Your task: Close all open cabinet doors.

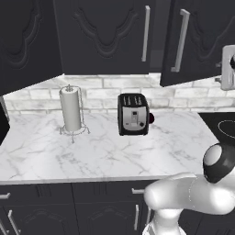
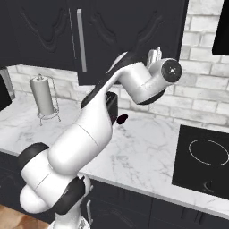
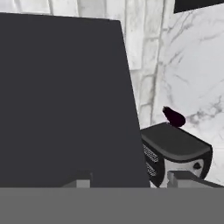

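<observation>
The gripper [image 3: 131, 181] stands open and empty clear of the flat back of the open cabinet door [image 1: 195, 41], which hangs ajar at upper right. The door judges rigid and hinge-guided, best pushed flat. Beyond: one toaster [image 1: 133, 114], one paper towel roll [image 1: 70, 109], two bar handles [image 1: 146, 33].

We see a paper towel holder [image 1: 71, 110] on the counter [image 1: 101, 151] left of a toaster [image 1: 133, 114], both before the brick wall [image 1: 110, 89], cabinet doors [image 1: 108, 34] above, one door [image 1: 195, 41] swung open right, cooktop [image 2: 203, 161] at far right.
</observation>
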